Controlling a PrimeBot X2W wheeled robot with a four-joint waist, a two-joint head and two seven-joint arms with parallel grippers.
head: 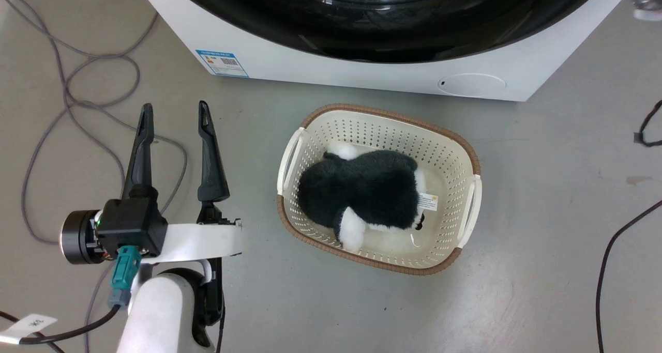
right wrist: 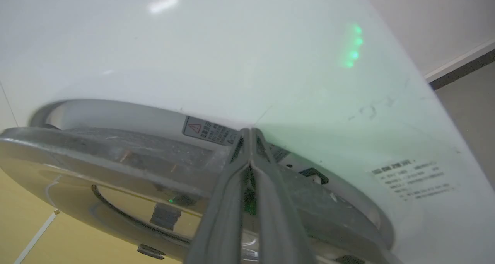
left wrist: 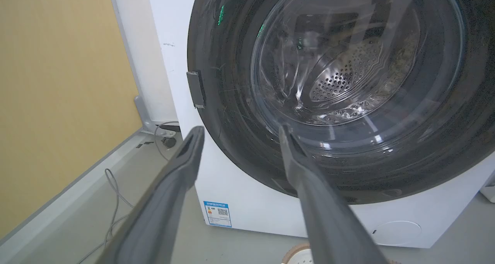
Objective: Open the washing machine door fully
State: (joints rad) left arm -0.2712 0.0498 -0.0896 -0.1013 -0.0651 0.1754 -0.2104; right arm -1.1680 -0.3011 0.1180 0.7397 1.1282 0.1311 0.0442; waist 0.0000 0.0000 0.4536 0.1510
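At lower left of the head view: left tool (head: 176, 106), fingers pointing up the view and well apart, nothing between them. It hangs over the grey floor (head: 543, 213), clear of the washing machine (head: 362, 74).

Left wrist view: same tool (left wrist: 240, 129), fingers spread, aimed at the lower left part of the washing machine door (left wrist: 232, 121). No contact seen. Door is a glossy black disc. The perforated steel drum (left wrist: 348, 74) shows through its clear glass centre. Small handle tab (left wrist: 195, 88) sits on the rim at the left of this view. Blue sticker (left wrist: 217, 213) is on the white front below the door.

Right wrist view: right tool (right wrist: 251, 132), fingers pressed together. Tips lie at the seam between the door rim (right wrist: 116, 152) and the white front (right wrist: 232, 43). A narrow gap shows at this edge, with a warning label inside it. Whether the tips pinch anything: cannot tell.

Head view, other items: the machine sits at the top edge, its door (head: 388, 27) cut off by the frame, round cap (head: 471, 84) low on the front. Just in front of the machine on the floor is a cream perforated basket (head: 393, 112) with a brown rim, holding a black-and-white plush toy (head: 362, 187). Grey cable (head: 67, 84) loops on the floor at left.
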